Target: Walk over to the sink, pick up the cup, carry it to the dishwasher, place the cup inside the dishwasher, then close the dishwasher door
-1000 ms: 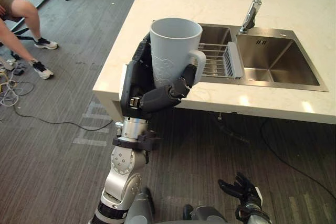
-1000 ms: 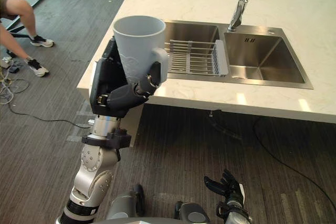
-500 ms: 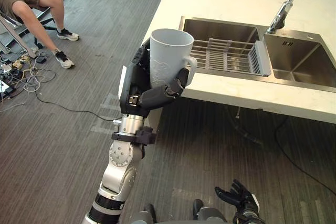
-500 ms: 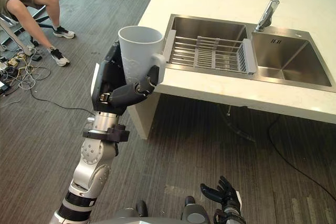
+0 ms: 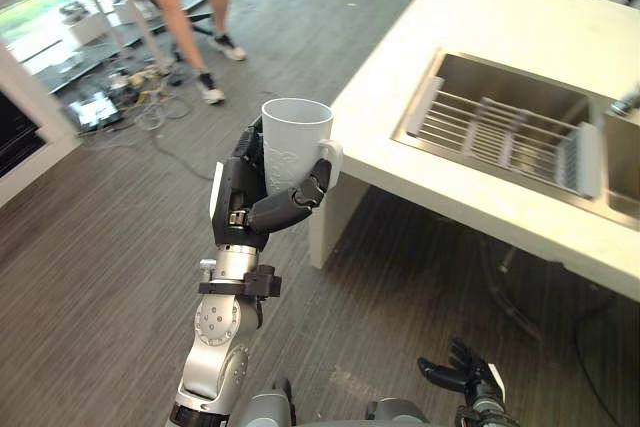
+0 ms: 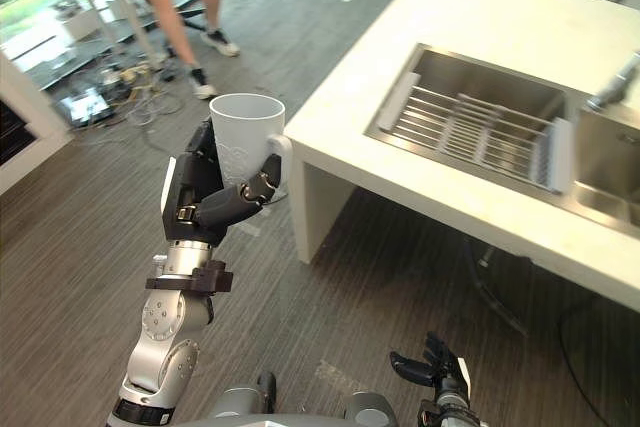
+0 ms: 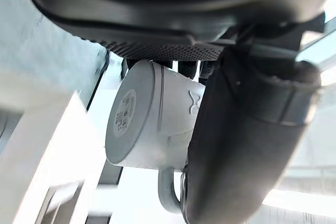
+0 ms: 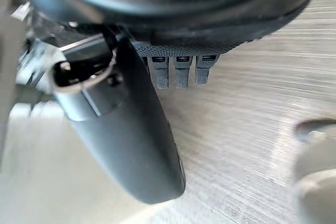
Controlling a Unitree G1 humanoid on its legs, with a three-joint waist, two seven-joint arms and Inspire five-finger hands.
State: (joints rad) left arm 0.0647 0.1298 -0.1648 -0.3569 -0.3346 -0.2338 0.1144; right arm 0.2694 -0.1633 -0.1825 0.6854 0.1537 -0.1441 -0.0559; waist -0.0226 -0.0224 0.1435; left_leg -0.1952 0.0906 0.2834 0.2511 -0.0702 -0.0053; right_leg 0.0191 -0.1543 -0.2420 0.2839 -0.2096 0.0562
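The view has swung left, and the cup point(image 5: 295, 142) is now well clear of the sink point(image 5: 500, 122), out over the floor. The left hand point(image 5: 250, 197) grips it upright; the right hand point(image 5: 465, 377) hangs slack-fingered. Pickup is done; loading the dishwasher and closing the door remain.

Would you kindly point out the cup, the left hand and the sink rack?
cup point(image 5: 292, 152): left eye view, on its white side wall.
left hand point(image 5: 238, 197): left eye view, on the hand's dark back.
sink rack point(image 5: 500, 137): left eye view, on its middle wire bars.
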